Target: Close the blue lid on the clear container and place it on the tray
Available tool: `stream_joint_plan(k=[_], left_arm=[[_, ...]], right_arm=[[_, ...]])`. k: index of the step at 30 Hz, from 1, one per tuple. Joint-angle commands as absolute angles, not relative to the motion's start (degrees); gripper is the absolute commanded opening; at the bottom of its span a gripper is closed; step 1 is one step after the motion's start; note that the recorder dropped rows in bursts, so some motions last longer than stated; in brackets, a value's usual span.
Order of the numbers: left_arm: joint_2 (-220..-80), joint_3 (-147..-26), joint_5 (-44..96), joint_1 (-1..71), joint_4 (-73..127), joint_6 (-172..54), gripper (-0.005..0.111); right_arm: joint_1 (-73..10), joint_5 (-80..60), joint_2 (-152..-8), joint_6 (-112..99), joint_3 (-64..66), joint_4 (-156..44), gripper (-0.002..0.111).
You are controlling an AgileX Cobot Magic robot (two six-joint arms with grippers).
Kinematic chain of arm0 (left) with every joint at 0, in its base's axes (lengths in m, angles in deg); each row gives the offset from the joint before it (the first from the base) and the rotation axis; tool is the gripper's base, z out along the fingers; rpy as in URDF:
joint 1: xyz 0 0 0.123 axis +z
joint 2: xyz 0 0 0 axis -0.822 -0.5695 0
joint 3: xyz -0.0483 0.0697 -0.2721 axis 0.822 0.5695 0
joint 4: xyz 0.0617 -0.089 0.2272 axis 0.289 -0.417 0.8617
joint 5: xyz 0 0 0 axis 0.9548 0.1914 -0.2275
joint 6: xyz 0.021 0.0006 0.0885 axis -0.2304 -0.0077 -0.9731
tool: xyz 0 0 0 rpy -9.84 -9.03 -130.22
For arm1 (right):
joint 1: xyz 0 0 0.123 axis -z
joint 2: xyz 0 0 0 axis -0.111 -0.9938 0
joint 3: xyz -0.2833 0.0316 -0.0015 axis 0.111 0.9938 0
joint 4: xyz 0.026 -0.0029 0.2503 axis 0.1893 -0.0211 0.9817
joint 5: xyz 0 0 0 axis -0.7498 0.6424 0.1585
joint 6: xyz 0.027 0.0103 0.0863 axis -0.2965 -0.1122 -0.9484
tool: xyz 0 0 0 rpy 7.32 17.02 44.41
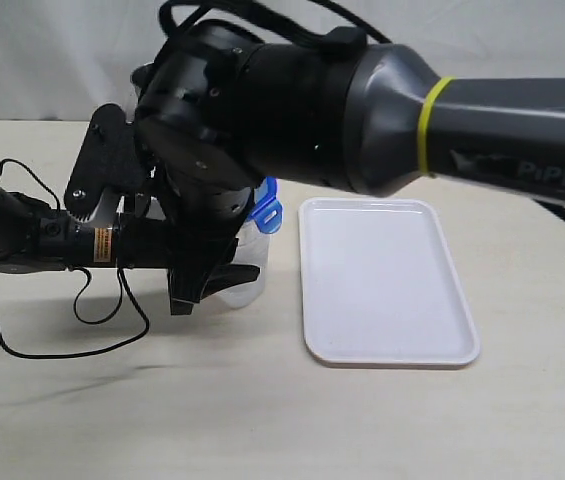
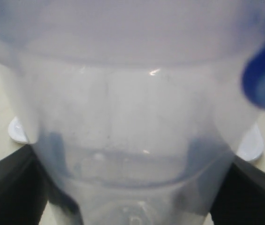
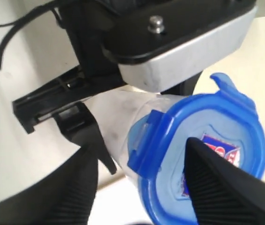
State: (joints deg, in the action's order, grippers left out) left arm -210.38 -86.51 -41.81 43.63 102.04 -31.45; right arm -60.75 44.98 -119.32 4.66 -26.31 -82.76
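Left gripper [image 2: 132, 140] — clear container [image 1: 248, 248] upright

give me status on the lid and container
Left gripper clamped on the clear container. Right gripper open above the blue lid, a flap up. Tray bare, nothing in between.

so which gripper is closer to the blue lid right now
right. the right gripper hangs open directly above the blue lid, one finger over its top. the left gripper is lower, clamped around the body of the clear container beneath the lid.
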Motion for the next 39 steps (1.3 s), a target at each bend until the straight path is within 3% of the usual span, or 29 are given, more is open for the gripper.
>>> stream_joint_plan(k=[1,8,20,23,28,39], left_arm=[[-209.8,-86.6,-43.4,43.5,102.4,-31.3,0.000],[-209.8,-86.6,-43.4,43.5,102.4,-31.3,0.000],[-209.8,-86.6,-43.4,43.5,102.4,-31.3,0.000],[-209.8,-86.6,-43.4,43.5,102.4,-31.3,0.000],[-209.8,-86.6,-43.4,43.5,102.4,-31.3,0.000],[-209.8,-86.6,-43.4,43.5,102.4,-31.3,0.000]], right_arm=[[-58.1,46.6,-118.6,5.6,-25.6,-74.0,0.052],[-52.7,46.8,-116.9,10.9,-29.0,-60.9,0.060],[-46.2,53.3,-116.4,21.4,-36.8,-40.1,0.060],[-45.4,54.5,-115.2,23.2,-36.8,-44.7,0.058],[-45.1,60.0,-112.3,38.4,-36.5,-48.4,0.042],[-45.8,55.2,-111.6,50.7,-28.7,-54.1,0.042]])
